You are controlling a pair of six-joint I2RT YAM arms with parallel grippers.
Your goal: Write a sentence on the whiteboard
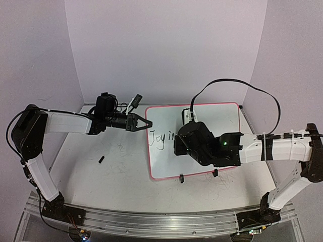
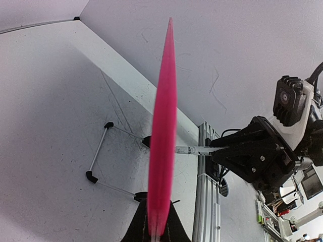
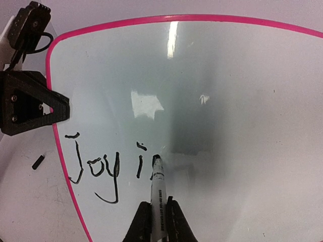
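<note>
The whiteboard, white with a pink border, lies at centre right and bears the black letters "Joy i" plus a fresh stroke. My left gripper is shut on the board's left edge; in the left wrist view its jaws clamp the pink edge, seen end-on. My right gripper is shut on a white marker. The marker tip touches the board just right of the "i". The marker and right gripper also show in the left wrist view.
A small black cap lies on the scribbled grey tabletop left of the board, also in the right wrist view. Two black clips sit on the board's near edge. A wire stand shows beside the board edge.
</note>
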